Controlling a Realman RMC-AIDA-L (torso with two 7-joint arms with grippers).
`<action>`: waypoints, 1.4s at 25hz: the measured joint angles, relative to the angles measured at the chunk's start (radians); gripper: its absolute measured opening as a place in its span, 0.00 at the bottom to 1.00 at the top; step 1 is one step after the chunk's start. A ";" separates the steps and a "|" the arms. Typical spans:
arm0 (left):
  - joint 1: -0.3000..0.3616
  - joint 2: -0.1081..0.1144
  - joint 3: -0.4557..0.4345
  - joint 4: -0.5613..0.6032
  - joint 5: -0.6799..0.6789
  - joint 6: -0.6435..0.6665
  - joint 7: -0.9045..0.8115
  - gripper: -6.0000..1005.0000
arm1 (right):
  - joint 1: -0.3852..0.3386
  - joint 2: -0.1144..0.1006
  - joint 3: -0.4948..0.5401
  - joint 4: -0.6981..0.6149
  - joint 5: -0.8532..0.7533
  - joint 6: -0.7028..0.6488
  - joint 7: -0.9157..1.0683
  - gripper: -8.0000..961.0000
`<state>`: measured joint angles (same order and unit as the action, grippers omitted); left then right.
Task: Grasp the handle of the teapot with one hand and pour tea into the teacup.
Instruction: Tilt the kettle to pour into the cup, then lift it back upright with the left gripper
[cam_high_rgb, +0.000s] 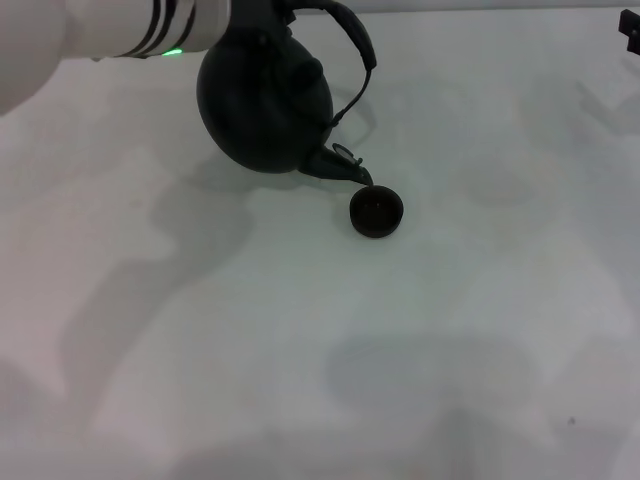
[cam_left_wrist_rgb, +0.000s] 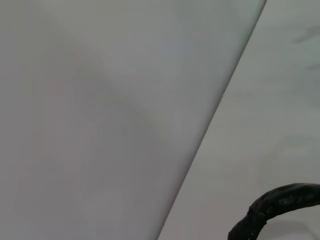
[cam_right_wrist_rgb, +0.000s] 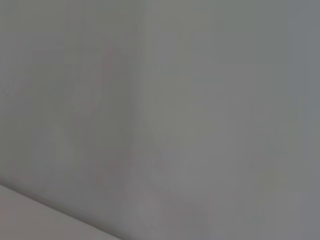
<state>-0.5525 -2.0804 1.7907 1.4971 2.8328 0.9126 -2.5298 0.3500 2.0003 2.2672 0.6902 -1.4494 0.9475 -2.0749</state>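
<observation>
In the head view the black teapot (cam_high_rgb: 265, 100) hangs tilted at the end of my left arm, off the table. Its spout (cam_high_rgb: 342, 165) points down to the right, just above and beside the rim of the small dark teacup (cam_high_rgb: 376, 211). The arched handle (cam_high_rgb: 358, 45) rises to the pot's upper right. My left gripper (cam_high_rgb: 262, 12) grips the handle's upper end at the top edge; its fingers are mostly hidden. A piece of the wrapped handle (cam_left_wrist_rgb: 272, 207) shows in the left wrist view. My right gripper (cam_high_rgb: 632, 38) stays parked at the far right edge.
The pale table (cam_high_rgb: 320, 340) stretches bare-looking around the cup, with soft shadows on it. The right wrist view shows a plain grey surface (cam_right_wrist_rgb: 160, 120) and a paler corner at the lower left. The table's far edge runs along the top of the head view.
</observation>
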 joint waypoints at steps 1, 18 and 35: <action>-0.002 0.000 0.002 0.000 0.000 0.000 0.000 0.12 | 0.001 0.000 0.000 0.000 0.000 0.000 0.000 0.88; -0.025 0.003 0.038 0.001 0.000 0.000 0.032 0.12 | 0.001 0.000 -0.004 -0.001 0.000 -0.003 0.000 0.88; -0.024 0.007 0.040 0.000 0.001 0.016 0.048 0.12 | 0.001 0.000 -0.004 -0.001 0.000 -0.002 0.001 0.88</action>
<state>-0.5767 -2.0738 1.8302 1.4971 2.8341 0.9288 -2.4821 0.3512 2.0003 2.2637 0.6887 -1.4497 0.9457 -2.0741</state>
